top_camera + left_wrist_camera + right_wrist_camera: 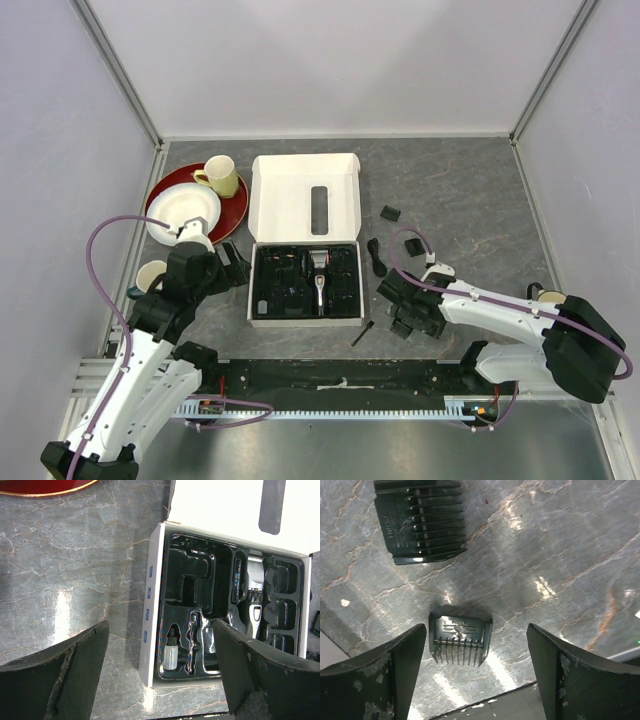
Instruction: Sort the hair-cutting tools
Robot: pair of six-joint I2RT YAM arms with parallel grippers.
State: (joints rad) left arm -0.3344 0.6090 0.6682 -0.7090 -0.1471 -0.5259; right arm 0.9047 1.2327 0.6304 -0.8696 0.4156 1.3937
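The black-and-silver clipper (319, 280) (250, 595) lies in the black moulded tray (268, 290) of the white box. On the table to the right of the box lie two comb attachments (390, 213) (412, 245), a coiled cord (377, 256) and a thin brush (362, 333). My right gripper (402, 312) (476, 640) stands open over a small comb attachment (460, 637) lying flat between its fingers, closer to the left one. A larger comb (420, 520) lies beyond it. My left gripper (232, 268) (160, 630) hangs open above the box's left wall, holding nothing.
The box lid (305, 195) stands open at the back. A small white bottle (171, 655) sits in the tray. A red plate (240, 203) with a white bowl (185, 215) and a yellow cup (222, 177) stands at the back left. Another cup (150, 275) is beside my left arm.
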